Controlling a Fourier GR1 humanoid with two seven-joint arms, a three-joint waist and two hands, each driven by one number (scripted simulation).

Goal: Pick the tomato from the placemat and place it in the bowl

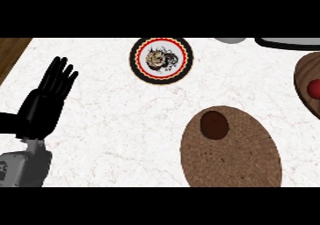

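A red tomato (317, 88) lies on a wood-grain placemat (308, 74), both cut off by the right edge of the head view. A large speckled brown bowl (240, 154) with a dark round bottom stands at the lower right, below and left of the tomato. My left hand (44, 105) rests open at the far left with its fingers straight and pointing up, holding nothing and far from both. My right hand does not show.
A round decorated plate (161, 60) with a black rim and red ring sits at the top centre. A grey object (231, 40) and a dark-rimmed item (292, 42) are cut off along the top right. The counter's wooden edge (8, 55) runs at the upper left.
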